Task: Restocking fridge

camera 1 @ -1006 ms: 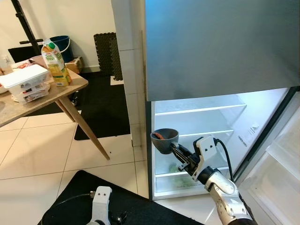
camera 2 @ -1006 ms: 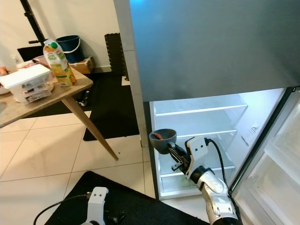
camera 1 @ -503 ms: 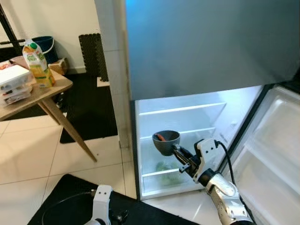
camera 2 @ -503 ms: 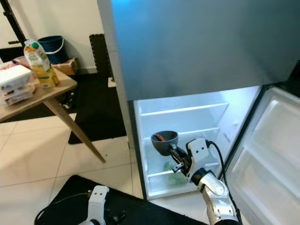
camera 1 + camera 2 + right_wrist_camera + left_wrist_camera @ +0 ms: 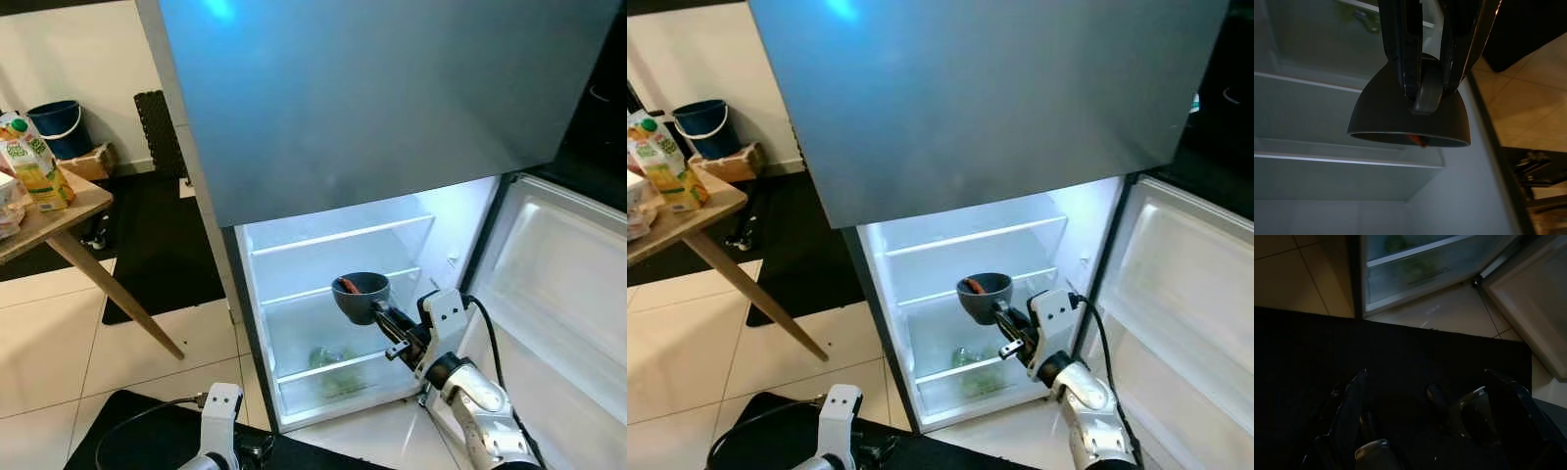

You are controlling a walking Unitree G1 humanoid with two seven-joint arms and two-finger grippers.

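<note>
The right gripper (image 5: pixel 384 321) has its fingers (image 5: pixel 1400 54) closed on the handle of a dark grey bowl (image 5: pixel 360 297), which sits just past the fingertips at the mouth of the open fridge (image 5: pixel 338 294), above its middle glass shelf (image 5: pixel 323 290). Something orange-red (image 5: pixel 348 286) lies in the bowl. Green produce (image 5: pixel 328 360) rests lower down in the fridge, below the fingers. The left gripper (image 5: pixel 1427 431) hangs idle over a black mat (image 5: pixel 1400 362), fingers spread apart. A juice carton (image 5: pixel 34 162) stands on the bench (image 5: pixel 59 211), well apart.
</note>
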